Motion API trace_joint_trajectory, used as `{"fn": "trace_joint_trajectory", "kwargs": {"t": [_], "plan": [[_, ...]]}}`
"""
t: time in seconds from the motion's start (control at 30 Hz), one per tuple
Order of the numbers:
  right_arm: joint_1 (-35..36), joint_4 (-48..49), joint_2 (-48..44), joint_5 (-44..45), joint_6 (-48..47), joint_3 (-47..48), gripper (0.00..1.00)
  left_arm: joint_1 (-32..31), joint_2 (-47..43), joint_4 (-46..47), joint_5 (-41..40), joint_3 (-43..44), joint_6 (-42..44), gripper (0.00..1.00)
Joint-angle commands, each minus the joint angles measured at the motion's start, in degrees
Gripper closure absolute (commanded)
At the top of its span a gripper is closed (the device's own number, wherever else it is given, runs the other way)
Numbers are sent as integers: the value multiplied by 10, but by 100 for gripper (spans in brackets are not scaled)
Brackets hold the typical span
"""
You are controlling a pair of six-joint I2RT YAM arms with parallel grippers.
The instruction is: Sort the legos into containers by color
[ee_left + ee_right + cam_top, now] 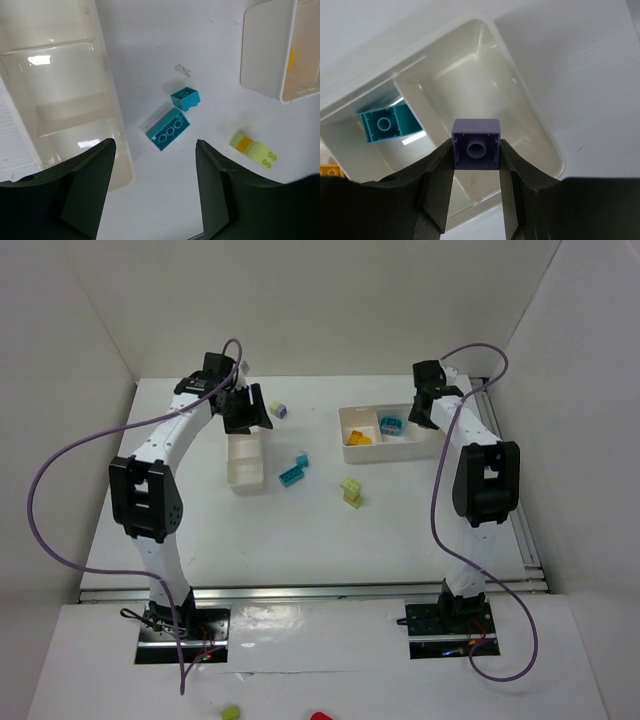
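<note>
Left claw [154,149] is open, nothing in it, hanging over the desk [150,50] by the narrow white plastic tray [112,107]. Just right: a long teal brick [168,130] and a small teal cube [185,98], then a lime-and-yellow stack [252,149]. Far right, the right claw [476,152] pinches a square purple brick [476,142], hollow underside showing, over the right compartment of the wide white plastic tray [527,100].

- Square purple plastic brick [476,132]: uniform lavender-purple.
- Right gripper [476,150] and left gripper [155,145]: matte black fingers.
- Wide white plastic tray [520,95]: glossy white. Inside it are a teal plastic brick [385,126] and a yellow-orange plastic brick [330,171].
- Narrow white plastic tray [107,95]: translucent white.
- Long teal plastic brick [168,130] and small teal plastic brick [185,98]: the same teal.
- Lime green plastic brick stack [252,149]: lime with one orange band.
- Table [300,540]: plain white.
- Left arm [165,435] and right arm [468,425]: white links, black joint housings.
</note>
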Motion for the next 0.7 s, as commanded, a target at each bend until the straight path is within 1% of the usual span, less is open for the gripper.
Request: {"fn": "trace_joint_trajectory", "kwargs": {"t": [0.0, 0.07, 0.17, 0.3, 0.4, 0.5, 0.67], "plan": [[-15, 32, 7, 12, -2, 36, 56, 2, 15, -14, -2, 27, 15, 25], [-15, 19, 14, 12, -2, 55, 38, -4, 23, -19, -9, 39, 15, 25], [-10, 19, 14, 6, -2, 60, 33, -14, 46, -24, -25, 68, 7, 24], [-4, 34, -15, 12, -8, 42, 31, -26, 85, -40, -49, 120, -13, 24], [-4, 34, -27, 36, -20, 42, 34, -32, 117, -40, -73, 162, -29, 24], [-4, 34, -32, 43, -20, 36, 37, -38, 150, -46, -102, 204, -53, 25], [-4, 64, -72, -2, -19, -7, 37, -58, 204, -27, -177, 267, -118, 25]]}}
